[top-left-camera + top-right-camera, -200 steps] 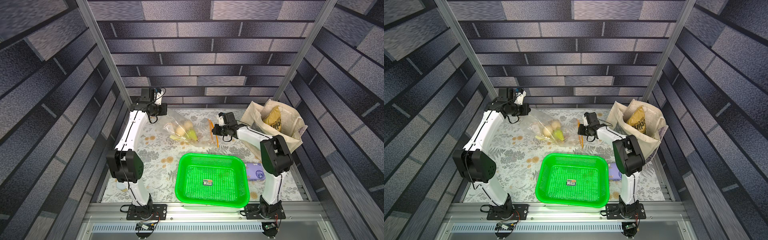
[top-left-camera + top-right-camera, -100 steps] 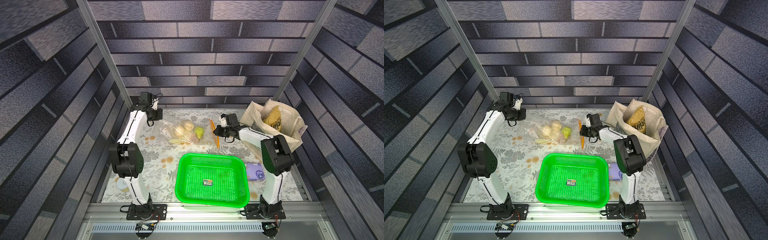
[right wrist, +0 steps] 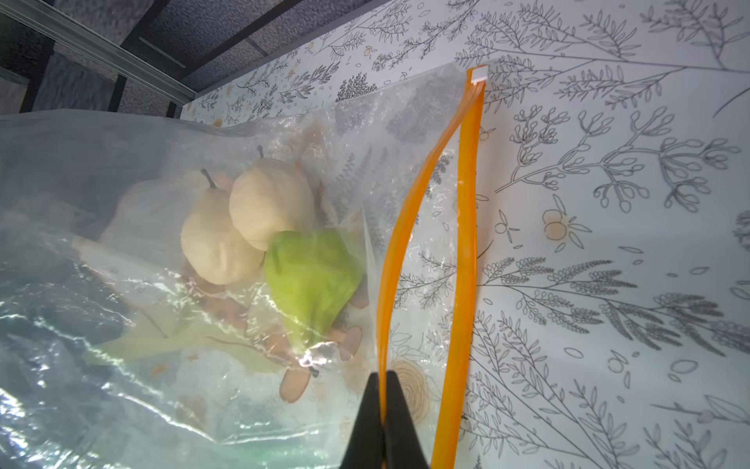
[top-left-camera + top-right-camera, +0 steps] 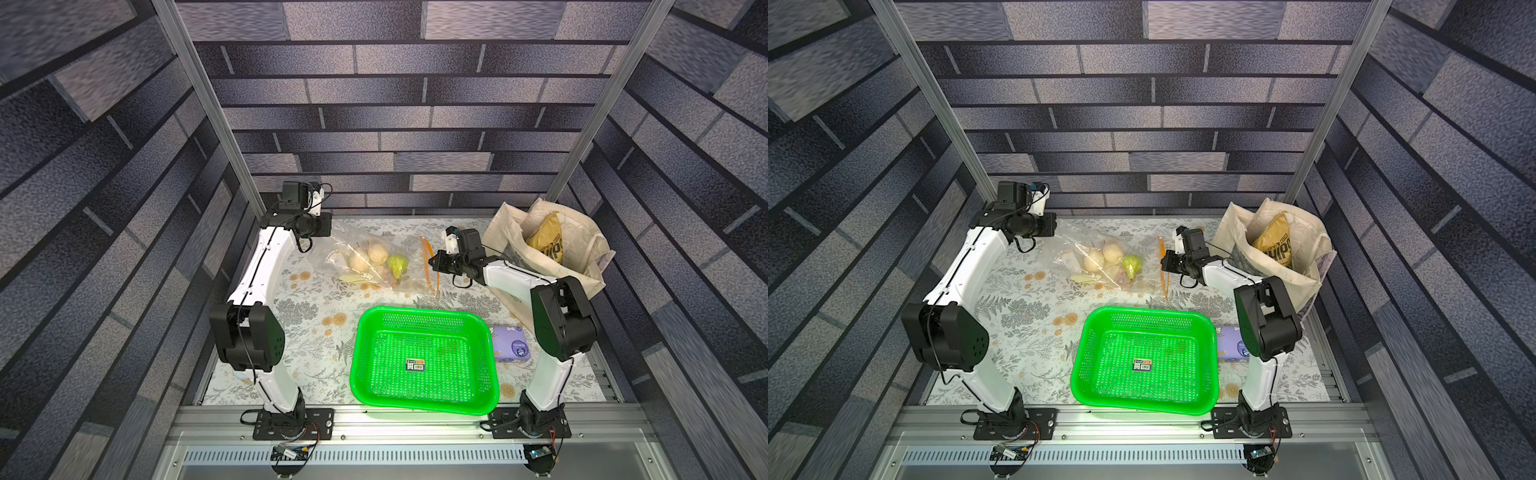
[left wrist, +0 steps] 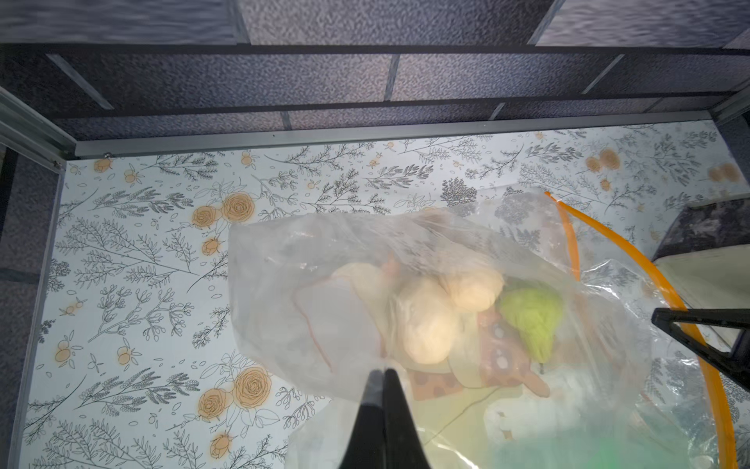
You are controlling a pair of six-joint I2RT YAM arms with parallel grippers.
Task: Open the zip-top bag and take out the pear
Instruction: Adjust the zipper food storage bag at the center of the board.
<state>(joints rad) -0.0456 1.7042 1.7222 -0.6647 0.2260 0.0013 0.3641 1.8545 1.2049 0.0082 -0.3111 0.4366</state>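
Because the zip-top bag point(image 4: 365, 259) lies on the far half of the worktop point(image 4: 316, 332) with its long axis running roughly from 10 o'clock to 4 o'clock in a top view, we judge that its mouth faces the right arm. The right gripper point(image 3: 383, 375) is clenched on one lip of the orange zip strip point(image 3: 466, 227), and the other lip bows away from it, so the mouth gapes partly. The left gripper point(image 5: 383, 371) pinches the clear film at the closed end. The green pear point(image 4: 1131, 266) sits inside, touching two pale fruits point(image 4: 1102, 257), at about 9 o'clock from the right gripper. We reckon that arm the nearer one.
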